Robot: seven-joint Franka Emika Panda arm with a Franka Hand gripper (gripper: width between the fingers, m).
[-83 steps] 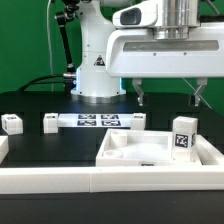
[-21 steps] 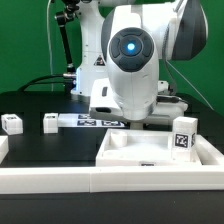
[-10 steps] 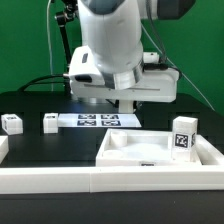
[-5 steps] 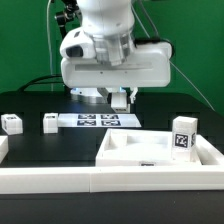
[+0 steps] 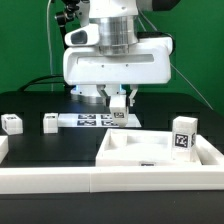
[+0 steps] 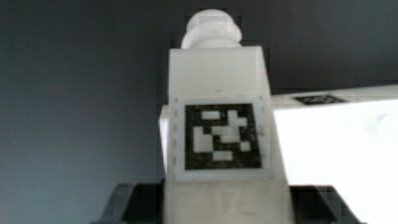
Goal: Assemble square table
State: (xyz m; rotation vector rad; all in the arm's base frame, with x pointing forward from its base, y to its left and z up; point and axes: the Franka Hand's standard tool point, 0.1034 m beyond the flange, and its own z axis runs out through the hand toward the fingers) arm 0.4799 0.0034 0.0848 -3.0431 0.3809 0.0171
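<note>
The square table top (image 5: 128, 152) is a white tray with a raised rim at the front right of the exterior view. My gripper (image 5: 119, 100) is shut on a white peg leg (image 5: 118, 108) with a tag and holds it tilted above the marker board, behind the top. In the wrist view the leg (image 6: 217, 110) fills the middle between my dark fingers (image 6: 139, 200), and the top's white edge (image 6: 347, 125) lies beside it. One more leg (image 5: 182, 135) stands at the top's right side. Two legs (image 5: 11, 123) (image 5: 50, 123) lie at the exterior view's left.
The marker board (image 5: 92, 121) lies flat behind the top, below my gripper. A long white border rail (image 5: 90, 186) runs along the front edge. The arm's white base (image 5: 95, 70) stands at the back, in front of a green backdrop.
The hand has turned square to the camera and shifted toward the exterior view's left and slightly down, and now has the leg in it. The other legs and the top have not moved.
</note>
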